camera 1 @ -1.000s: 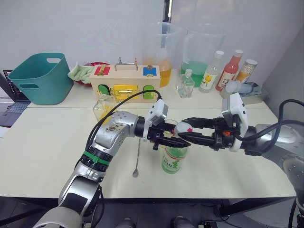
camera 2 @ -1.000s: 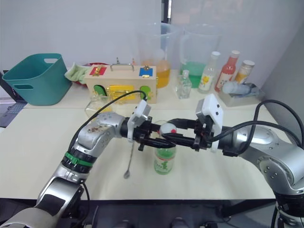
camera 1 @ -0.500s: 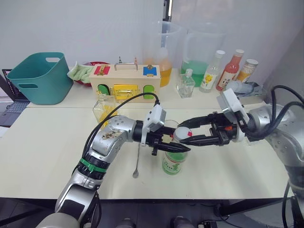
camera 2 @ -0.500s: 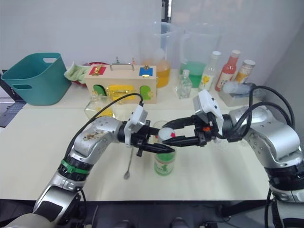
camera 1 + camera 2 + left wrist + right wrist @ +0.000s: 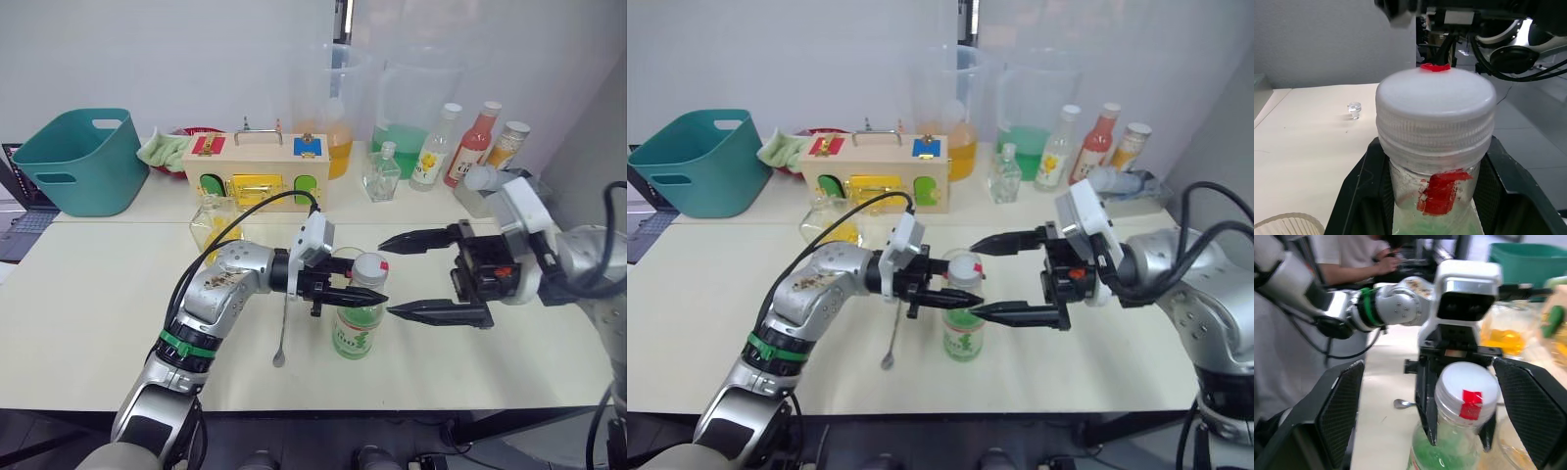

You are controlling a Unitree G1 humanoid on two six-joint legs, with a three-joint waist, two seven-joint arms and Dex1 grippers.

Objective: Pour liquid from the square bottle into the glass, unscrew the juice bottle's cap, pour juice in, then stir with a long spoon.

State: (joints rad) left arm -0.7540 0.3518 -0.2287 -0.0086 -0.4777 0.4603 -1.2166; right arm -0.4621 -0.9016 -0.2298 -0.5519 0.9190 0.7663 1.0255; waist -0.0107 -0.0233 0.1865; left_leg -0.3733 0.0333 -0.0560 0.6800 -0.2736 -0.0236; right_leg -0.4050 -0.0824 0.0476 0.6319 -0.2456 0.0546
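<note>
Left gripper closes its two black fingers on the neck of the juice bottle, just below the cap; in the left wrist view the fingers flank the neck on both sides. Right gripper, spread wide, hangs level with the cap on its right, one finger beyond the bottle and one nearer the front edge of the bench, neither touching it. Juice bottle: upright near the middle of the bench, slim clear plastic, green-and-white label, pale greenish juice visible above the label; its neck is partly hidden by the left fingers. Cap: white, ribbed, still seated on the neck, with a red tab on the neck under its rim. Glass: mostly hidden behind the left gripper and bottle; its contents cannot be made out. Long spoon: lies flat just left of the bottle, bowl toward the front edge, handle passing under the left arm. Square bottle: stands behind the left arm, partly masked by a black cable, holding yellow liquid. Along the far edge: a teal basket, a wooden latch box, two measuring jugs and several small bottles. A person's arm appears blurred in the right wrist view.
</note>
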